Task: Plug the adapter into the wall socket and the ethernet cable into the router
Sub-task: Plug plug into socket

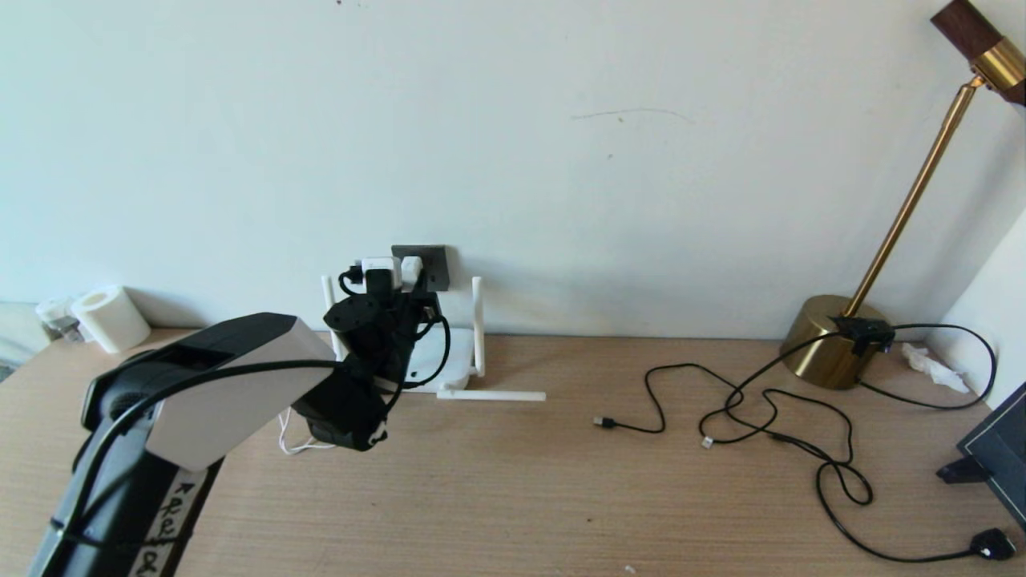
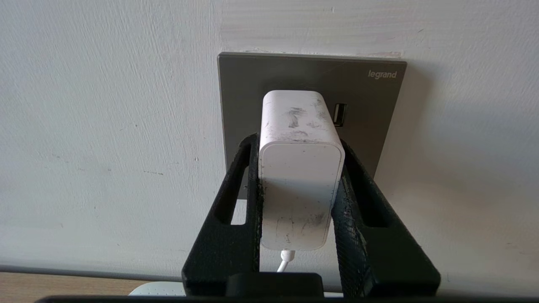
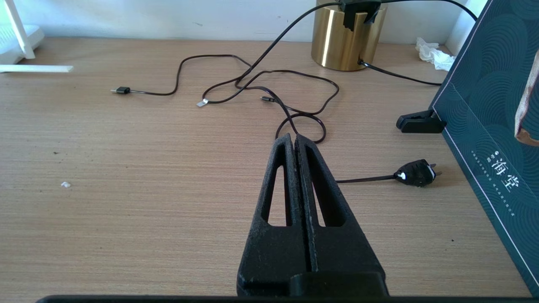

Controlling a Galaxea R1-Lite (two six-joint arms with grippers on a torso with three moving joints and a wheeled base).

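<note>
My left gripper is up at the wall, shut on the white adapter, one finger on each side. The adapter's far end meets the dark grey wall socket, and its thin white cord hangs down beneath. The white router lies on the table just below the socket, partly hidden by my left wrist, with one antenna lying flat. A black USB plug rests loose mid-table, away from the router. My right gripper hovers shut and empty over the table's right part and does not show in the head view.
A brass lamp stands at the back right with black cables looping out from it. A black mains plug lies near a dark patterned box. A paper roll sits far left, and crumpled tissue lies by the lamp.
</note>
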